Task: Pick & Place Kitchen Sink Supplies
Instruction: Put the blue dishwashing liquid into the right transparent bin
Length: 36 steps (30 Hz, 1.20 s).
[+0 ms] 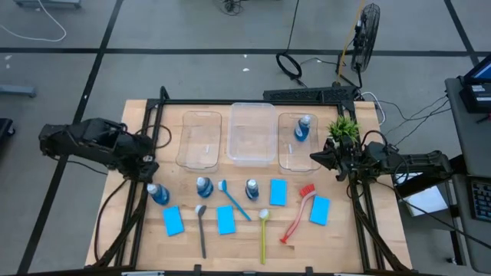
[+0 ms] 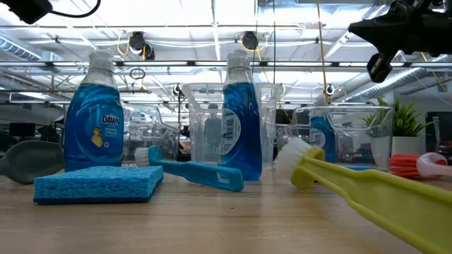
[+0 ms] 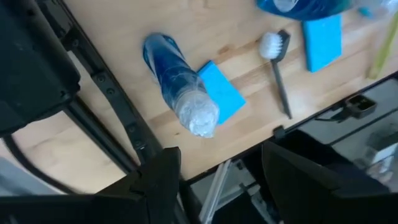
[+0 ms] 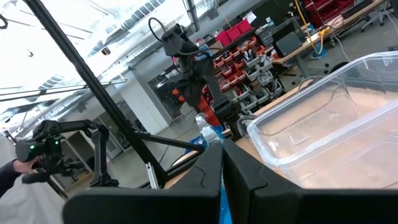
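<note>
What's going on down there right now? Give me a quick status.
Left gripper open, above leftmost bottle. Right gripper shut, empty, beside right tub holding one bottle. Nothing in the way.

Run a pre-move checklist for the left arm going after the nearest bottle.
1. Left gripper above the leftmost bottle: ok, bottle shows just ahead of its fingers.
2. Fingers apart, nothing between them: ok.
3. Bottle upright, cap on: ok.
4. Room around the bottle: not ok, a sponge lies close beside it.
5. Right gripper out of the way: ok, shut at the right tub, far from the left arm.
6. Left tub free to receive: ok, it looks empty.
</note>
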Tool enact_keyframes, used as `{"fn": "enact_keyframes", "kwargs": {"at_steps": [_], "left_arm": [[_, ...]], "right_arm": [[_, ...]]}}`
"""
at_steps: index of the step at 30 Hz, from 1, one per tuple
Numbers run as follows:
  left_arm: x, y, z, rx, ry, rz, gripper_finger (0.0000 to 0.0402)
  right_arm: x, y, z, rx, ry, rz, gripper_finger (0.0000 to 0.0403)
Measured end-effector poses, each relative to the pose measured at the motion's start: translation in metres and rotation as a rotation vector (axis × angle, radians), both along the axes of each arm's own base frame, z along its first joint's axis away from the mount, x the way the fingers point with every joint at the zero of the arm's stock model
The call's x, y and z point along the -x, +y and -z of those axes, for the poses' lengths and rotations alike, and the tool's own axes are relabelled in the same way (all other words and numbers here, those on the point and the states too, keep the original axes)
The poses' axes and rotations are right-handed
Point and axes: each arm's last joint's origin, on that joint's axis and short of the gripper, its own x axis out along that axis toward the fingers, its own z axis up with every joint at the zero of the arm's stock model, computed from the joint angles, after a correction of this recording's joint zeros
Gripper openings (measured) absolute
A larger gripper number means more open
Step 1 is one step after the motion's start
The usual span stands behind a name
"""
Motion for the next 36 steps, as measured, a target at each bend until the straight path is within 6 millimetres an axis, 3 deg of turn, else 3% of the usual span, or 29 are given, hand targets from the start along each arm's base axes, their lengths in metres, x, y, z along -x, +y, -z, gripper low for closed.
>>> {"fn": "enact_keyframes", "kwargs": {"at_steps": [14,36], "left_arm": [[-0.027,-0.023,0.009,-0.103,0.066,0.101,0.0227],[-0.017,-0.042,0.012,-0.228,0.107,0.101,0.0227]], "right_arm": [[0.0,0.0,0.0,-0.006,0.0,-0.001,0.0],[0.0,0.0,0.0,-0.023,-0.001,-0.003,0.0]]}}
